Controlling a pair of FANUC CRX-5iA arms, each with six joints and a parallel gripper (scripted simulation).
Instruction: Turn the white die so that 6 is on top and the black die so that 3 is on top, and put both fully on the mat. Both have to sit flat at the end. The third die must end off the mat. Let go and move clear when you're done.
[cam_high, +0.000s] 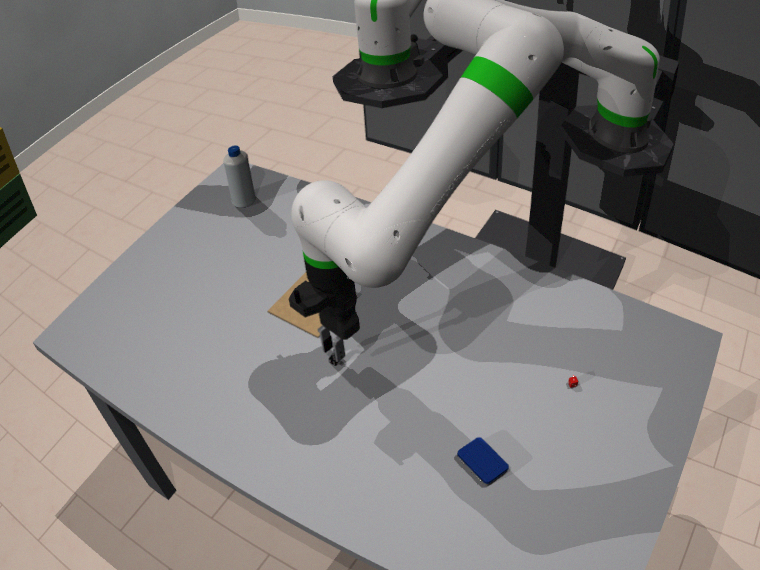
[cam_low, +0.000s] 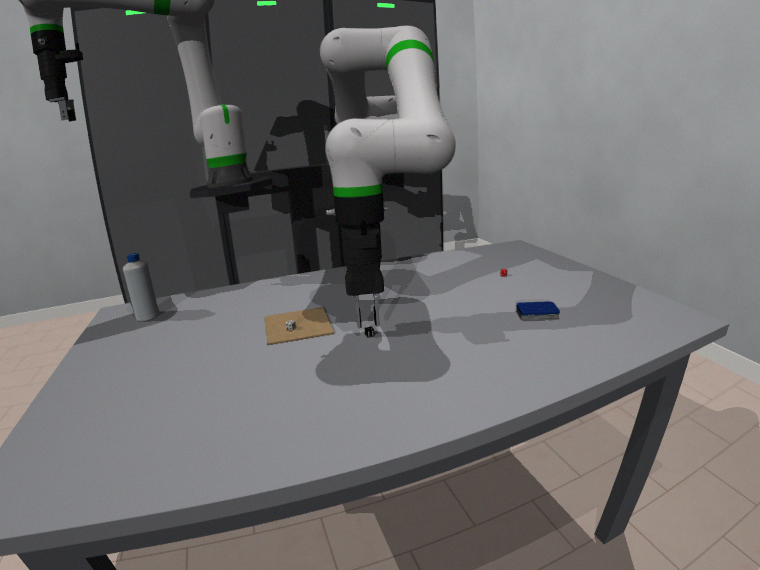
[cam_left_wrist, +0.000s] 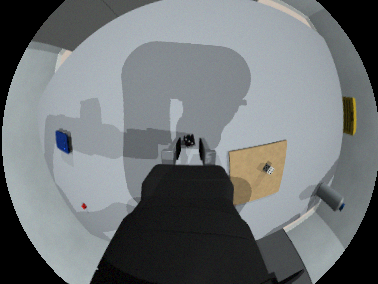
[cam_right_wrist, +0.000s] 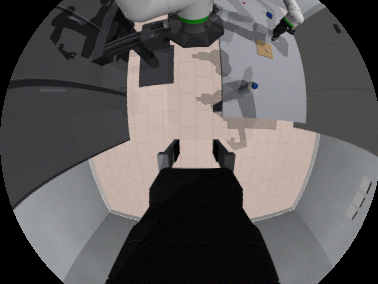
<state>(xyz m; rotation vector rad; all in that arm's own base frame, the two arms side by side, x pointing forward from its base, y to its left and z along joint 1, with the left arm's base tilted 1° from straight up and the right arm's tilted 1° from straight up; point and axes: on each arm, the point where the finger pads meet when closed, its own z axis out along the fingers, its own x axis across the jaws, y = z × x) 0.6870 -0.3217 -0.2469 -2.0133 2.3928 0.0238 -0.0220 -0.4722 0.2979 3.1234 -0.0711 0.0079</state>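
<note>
The left end effector (cam_high: 333, 354) (cam_low: 367, 325) (cam_left_wrist: 189, 144) hovers parted and holding nothing, probably to straddle the black die (cam_high: 334, 360) (cam_low: 369, 331) (cam_left_wrist: 189, 140) beneath its fingertips, while the white die (cam_low: 290, 325) (cam_left_wrist: 268, 168) sits beside it on the mat (cam_high: 295, 314) (cam_low: 314, 319) (cam_left_wrist: 250, 172).

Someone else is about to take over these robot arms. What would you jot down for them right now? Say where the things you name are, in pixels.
Left claw (cam_high: 335, 354) (cam_low: 367, 322) (cam_left_wrist: 190, 148): part-open, holding nothing, just above the black die (cam_high: 334, 361) (cam_low: 369, 331) (cam_left_wrist: 189, 140).
Right claw (cam_low: 67, 110) (cam_right_wrist: 196, 150): open, empty, away from the table.
Black die: on the table, off the mat (cam_high: 288, 311) (cam_low: 313, 330) (cam_left_wrist: 240, 157) (cam_right_wrist: 261, 53).
White die (cam_low: 290, 325) (cam_left_wrist: 268, 168): on the mat.
Red die (cam_high: 572, 381) (cam_low: 503, 272) (cam_left_wrist: 84, 206): off the mat, as wanted.
Left: get the black die onto the mat, 3 up; check the white shows 6, as I can't read its top; finish with both flat, released, arms clear.
</note>
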